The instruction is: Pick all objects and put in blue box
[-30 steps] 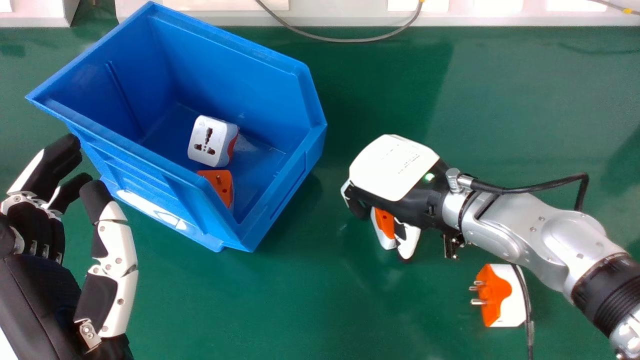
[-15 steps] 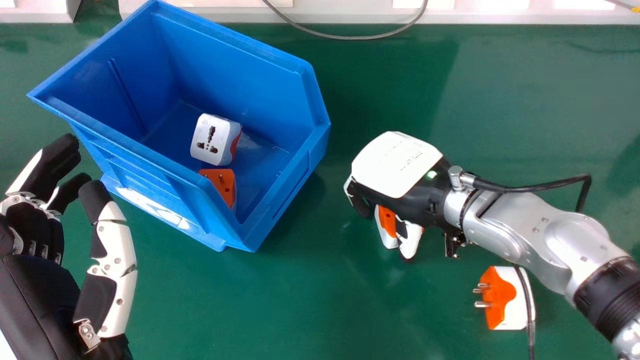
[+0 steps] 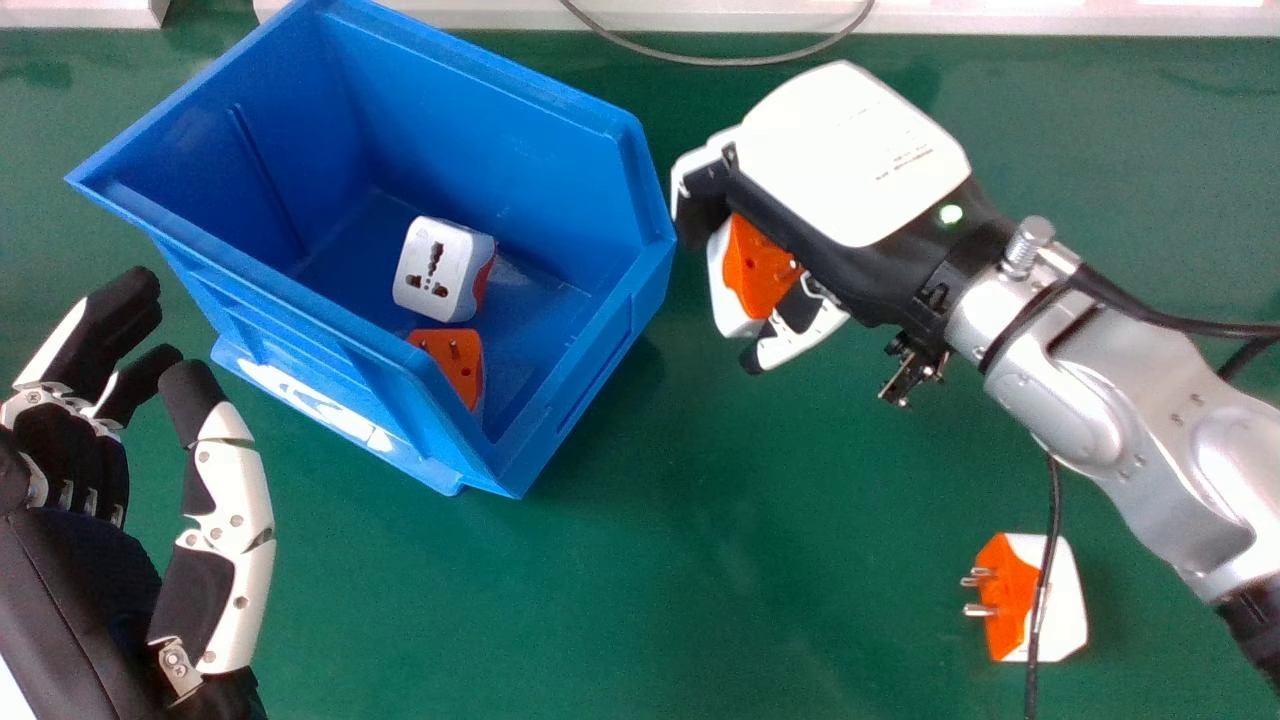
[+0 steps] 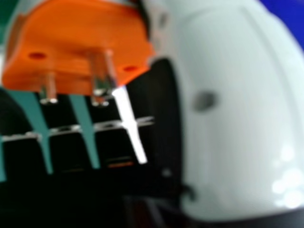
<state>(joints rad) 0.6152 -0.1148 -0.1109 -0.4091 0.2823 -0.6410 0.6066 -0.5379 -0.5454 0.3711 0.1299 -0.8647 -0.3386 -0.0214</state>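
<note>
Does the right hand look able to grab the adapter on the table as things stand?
Probably not yet: the right hand is already gripping another adapter beside the blue box. Once that is released, likely yes, though a black cable crosses the table adapter in the head view.

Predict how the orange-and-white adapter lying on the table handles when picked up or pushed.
Probably stiff: the adapter looks like hard moulded plastic, with metal pins sticking out sideways. Its blocky body would likely slide or tip rather than roll if pushed. The smooth white casing may be somewhat slippery.
</note>
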